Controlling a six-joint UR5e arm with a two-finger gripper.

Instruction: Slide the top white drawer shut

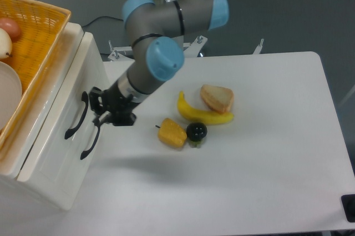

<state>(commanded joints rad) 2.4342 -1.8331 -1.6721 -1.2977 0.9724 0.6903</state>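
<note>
The white cabinet stands at the left, with two drawer fronts that each carry a curved black handle. The top white drawer [58,108] has the upper handle [77,116]. Its front stands about level with the lower drawer front [66,164], and I see no clear gap behind it. My gripper [96,107] points left at the cabinet front, just right of the upper handle. Its two black fingers are apart and hold nothing. The fingertips [92,94] are at or very near the front panel; I cannot tell if they touch it.
An orange wicker basket [47,41] with a white plate and round foods sits on top of the cabinet. On the table to the right of the gripper lie a corn piece [172,134], a black round item [196,131], a banana [202,115] and a bread slice [217,98].
</note>
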